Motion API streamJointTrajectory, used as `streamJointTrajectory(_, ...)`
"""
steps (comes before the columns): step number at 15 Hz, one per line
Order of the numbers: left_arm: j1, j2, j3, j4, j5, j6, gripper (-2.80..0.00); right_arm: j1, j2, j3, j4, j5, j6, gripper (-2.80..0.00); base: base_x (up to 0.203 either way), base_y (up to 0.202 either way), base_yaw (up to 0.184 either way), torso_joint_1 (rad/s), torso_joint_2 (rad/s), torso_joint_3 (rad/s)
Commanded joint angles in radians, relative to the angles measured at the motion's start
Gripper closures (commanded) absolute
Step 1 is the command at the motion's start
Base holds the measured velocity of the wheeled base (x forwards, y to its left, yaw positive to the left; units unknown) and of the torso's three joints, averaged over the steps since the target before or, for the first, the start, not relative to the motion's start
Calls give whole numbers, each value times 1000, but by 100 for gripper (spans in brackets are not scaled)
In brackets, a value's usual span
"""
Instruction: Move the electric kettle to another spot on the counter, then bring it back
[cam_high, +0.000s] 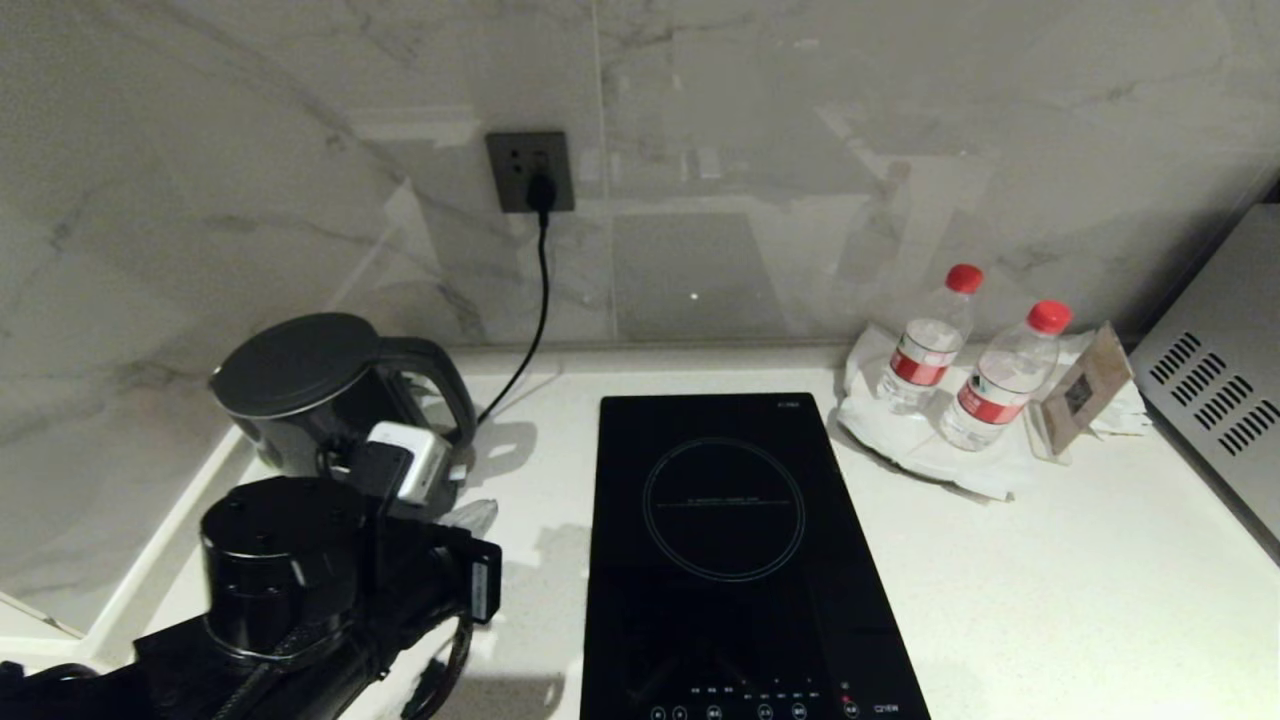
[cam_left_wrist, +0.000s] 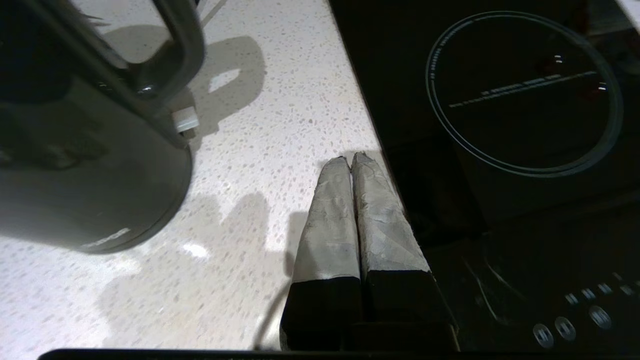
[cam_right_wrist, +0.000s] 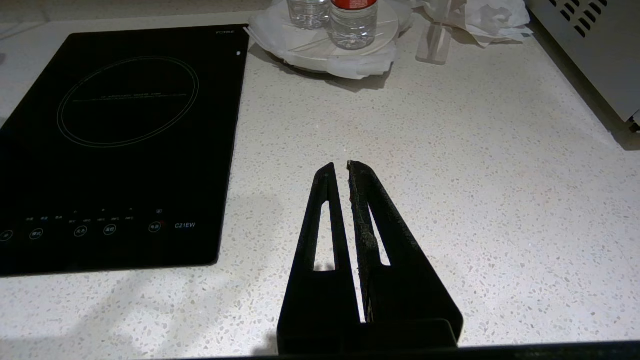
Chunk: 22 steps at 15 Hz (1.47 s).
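Note:
The electric kettle (cam_high: 300, 385), glossy black with a flat lid, stands upright at the back left of the white speckled counter (cam_high: 1050, 560), its loop handle (cam_high: 445, 390) facing the hob. In the left wrist view the kettle (cam_left_wrist: 85, 165) and its handle (cam_left_wrist: 185, 55) are close by. My left gripper (cam_left_wrist: 350, 159) is shut and empty. It hovers over the counter (cam_left_wrist: 260, 150) between the kettle and the hob's edge, apart from the handle. My right gripper (cam_right_wrist: 339, 165) is shut with nothing in it, above bare counter (cam_right_wrist: 475, 150) right of the hob.
A black glass induction hob (cam_high: 720, 520) lies in the middle. A cord (cam_high: 540, 290) runs from the wall socket (cam_high: 530, 170) down behind the kettle. Two red-capped water bottles (cam_high: 930, 340) and a card stand (cam_high: 1085, 385) stand at the back right, beside a grey vented appliance (cam_high: 1215, 390).

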Motion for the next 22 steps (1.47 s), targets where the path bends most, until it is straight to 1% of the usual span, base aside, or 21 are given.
streamJointTrajectory(1, -8, 174, -11, -110, 24, 1, 0, 0, 0, 0, 0, 0, 0, 0, 0, 0, 0, 0, 0, 0)
streamJointTrajectory(3, -17, 275, -16, -233, 52, 4, 0, 0, 2, 0, 0, 0, 0, 0, 0, 0, 0, 0, 0, 0)
streamJointTrajectory(5, -22, 340, -42, -303, 71, 23, 0, 0, 1, 0, 0, 0, 0, 0, 0, 0, 0, 0, 0, 0)
streamJointTrajectory(10, -12, 440, -176, -311, 81, 48, 0, 0, 1, 0, 0, 0, 0, 0, 0, 0, 0, 0, 0, 0)
streamJointTrajectory(12, 17, 482, -219, -312, 89, 68, 0, 0, 0, 0, 0, 0, 0, 0, 0, 0, 0, 0, 0, 0)
streamJointTrajectory(18, 111, 538, -298, -312, 87, 86, 0, 0, 1, 0, 0, 0, 0, 0, 0, 0, 0, 0, 0, 0)
streamJointTrajectory(19, 114, 542, -303, -312, 87, 85, -15, 0, 1, 0, 0, 0, 0, 0, 0, 0, 0, 0, 0, 0)
streamJointTrajectory(20, 116, 542, -301, -312, 86, 86, -280, 0, 0, 0, 0, 0, 0, 0, 0, 0, 0, 0, 0, 0)
streamJointTrajectory(22, 116, 549, -304, -312, 85, 88, -280, 0, 0, 0, 0, 0, 0, 0, 0, 0, 0, 0, 0, 0)
